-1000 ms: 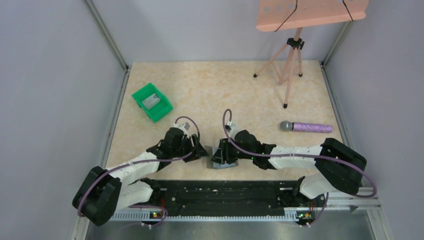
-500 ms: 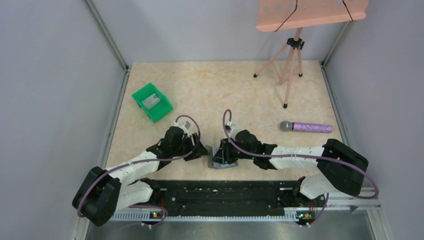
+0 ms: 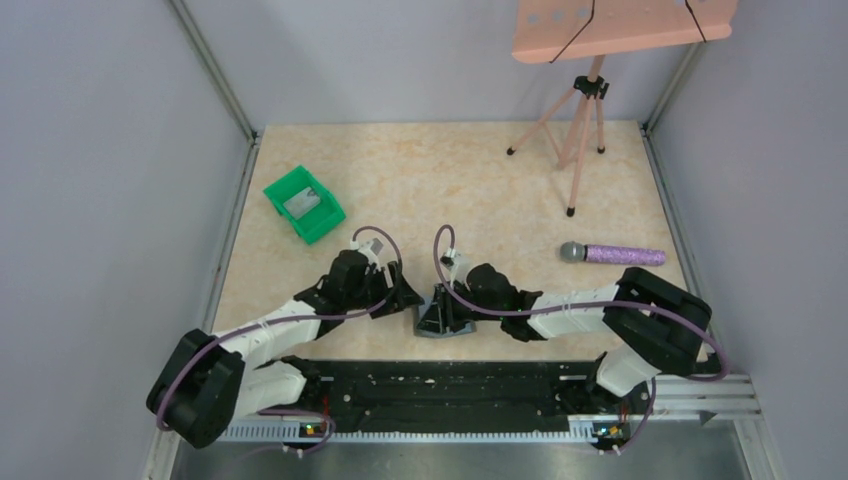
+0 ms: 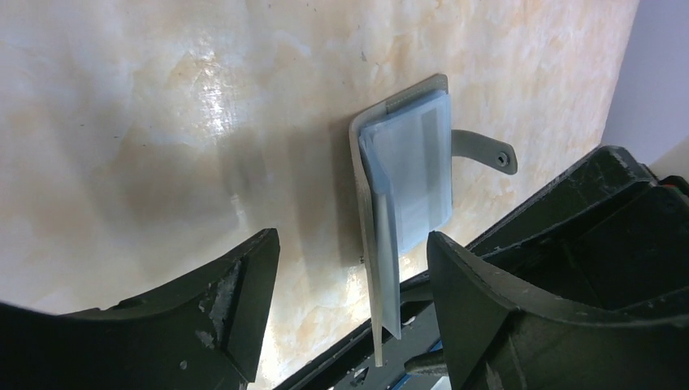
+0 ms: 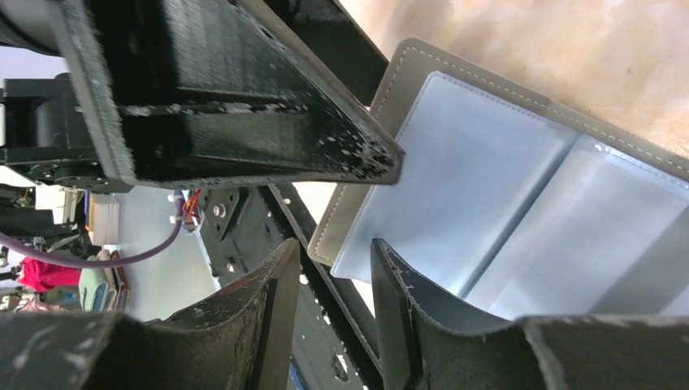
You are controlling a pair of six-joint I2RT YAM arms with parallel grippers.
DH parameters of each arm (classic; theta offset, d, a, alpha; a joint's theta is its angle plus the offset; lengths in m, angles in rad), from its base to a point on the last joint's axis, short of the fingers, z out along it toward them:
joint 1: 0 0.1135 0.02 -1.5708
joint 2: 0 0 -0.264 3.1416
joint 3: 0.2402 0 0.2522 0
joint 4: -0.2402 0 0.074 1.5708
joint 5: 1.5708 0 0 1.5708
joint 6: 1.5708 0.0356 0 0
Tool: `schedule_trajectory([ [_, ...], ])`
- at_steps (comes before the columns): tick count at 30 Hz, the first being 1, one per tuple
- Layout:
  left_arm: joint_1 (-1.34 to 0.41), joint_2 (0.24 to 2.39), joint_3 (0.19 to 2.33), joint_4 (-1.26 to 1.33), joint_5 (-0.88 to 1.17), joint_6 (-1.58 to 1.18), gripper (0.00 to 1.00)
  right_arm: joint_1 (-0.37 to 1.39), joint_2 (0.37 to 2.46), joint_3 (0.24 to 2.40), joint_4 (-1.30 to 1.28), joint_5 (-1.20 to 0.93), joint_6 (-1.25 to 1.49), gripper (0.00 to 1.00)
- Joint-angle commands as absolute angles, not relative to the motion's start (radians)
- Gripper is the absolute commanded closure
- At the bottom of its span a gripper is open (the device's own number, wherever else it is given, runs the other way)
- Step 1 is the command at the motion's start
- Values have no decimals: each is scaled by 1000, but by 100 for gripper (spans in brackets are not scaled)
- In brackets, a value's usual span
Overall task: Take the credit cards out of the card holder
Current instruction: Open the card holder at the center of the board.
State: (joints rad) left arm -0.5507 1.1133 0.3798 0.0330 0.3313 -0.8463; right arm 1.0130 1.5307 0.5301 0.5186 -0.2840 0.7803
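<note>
Grey walls box in a beige stone-patterned table (image 3: 480, 180), and the card holder (image 3: 445, 320) lies at its near edge, midway between the two arms and just ahead of their black mounting rail. It is spread open with its blue-grey inside facing up and its snap strap (image 4: 483, 150) sticking out to one side.

The left pincer (image 4: 351, 244) stands wide open with nothing in it. The near end of the holder reaches into the space between its fingers (image 4: 244, 296) and touches neither. It is probably held this wide and this low so it can close on a card edge or a pocket lip.

The right pincer (image 5: 333, 248) has its fingers only a narrow gap apart at the holder's corner. I cannot tell whether they nip that corner or only rest by it. Either way its job looks to be keeping the light wallet from sliding while the other side pulls.

No card lies loose beside the holder, and whether the pockets hold any cannot be made out. A green bin (image 3: 304, 203), a microphone (image 3: 612, 254) and a pink stand (image 3: 580, 120) sit well apart from the work
</note>
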Motion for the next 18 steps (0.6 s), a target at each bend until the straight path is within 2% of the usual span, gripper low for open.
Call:
schedule_trajectory([
  [1, -555, 1155, 405, 144, 382, -840, 28, 1024, 1543, 519, 623, -303, 769, 62],
  [4, -554, 1172, 409, 153, 386, -835, 31, 1023, 1549, 516, 624, -304, 770, 62],
  [6, -554, 1180, 411, 155, 388, -831, 37, 1025, 1548, 514, 622, -305, 770, 62],
  [11, -554, 1189, 413, 141, 396, -820, 67, 1024, 1490, 529, 513, -272, 770, 62],
  [14, -555, 1189, 410, 136, 402, -816, 85, 1023, 1406, 532, 390, -211, 757, 58],
  [18, -554, 1186, 405, 140, 415, -818, 100, 1005, 1283, 526, 254, -122, 745, 55],
])
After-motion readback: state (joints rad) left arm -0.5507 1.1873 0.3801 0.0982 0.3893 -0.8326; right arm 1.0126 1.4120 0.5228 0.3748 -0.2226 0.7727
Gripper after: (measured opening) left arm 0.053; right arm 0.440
